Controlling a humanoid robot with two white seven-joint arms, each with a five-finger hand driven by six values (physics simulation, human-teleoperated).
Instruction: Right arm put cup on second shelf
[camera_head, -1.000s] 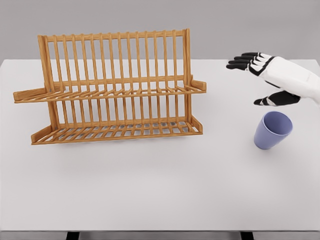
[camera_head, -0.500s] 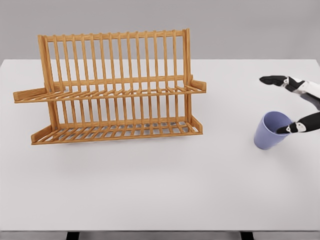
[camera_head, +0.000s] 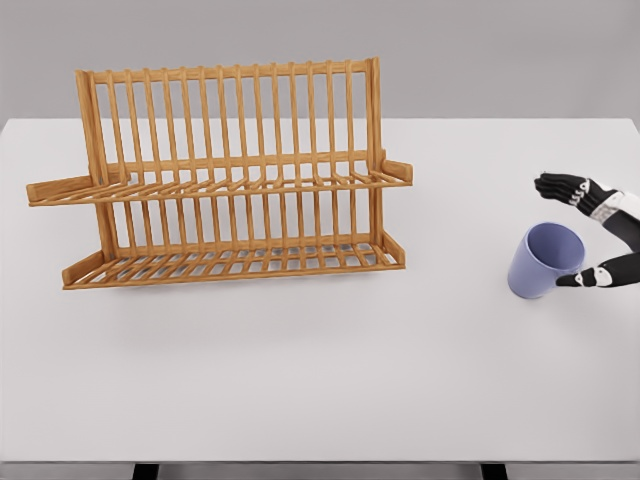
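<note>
- Task barely begun: the lavender cup (camera_head: 545, 261) stands on the white table (camera_head: 320, 380) at the far right, tilted so its open mouth faces up and toward the camera's right, well apart from the rack.
- Right hand (camera_head: 590, 232) enters from the right edge; only the fingers and part of the wrist show, the rest is cut off by the frame.
- Fingers spread wide, holding nothing: the upper black fingertips (camera_head: 552, 184) sit above and behind the cup's rim, the thumb (camera_head: 585, 278) sits low just beside the cup's right wall. Contact cannot be confirmed; looks like a pre-grasp bracket around the cup.
- Left arm not in view.
- Wooden dish rack (camera_head: 225, 170) stands on the left half of the table, two tiers of slats, tall back rails.
- Second shelf (camera_head: 220, 185), the upper tier, carries nothing; the lower tier (camera_head: 235, 262) likewise.
- Left to do, by judgement: close on the cup, lift, carry leftward across the table, set it on the upper tier, release.
- Surface: plain matte white tabletop, dark legs peek at the bottom edge.
- Room: flat grey wall behind, nothing else.
</note>
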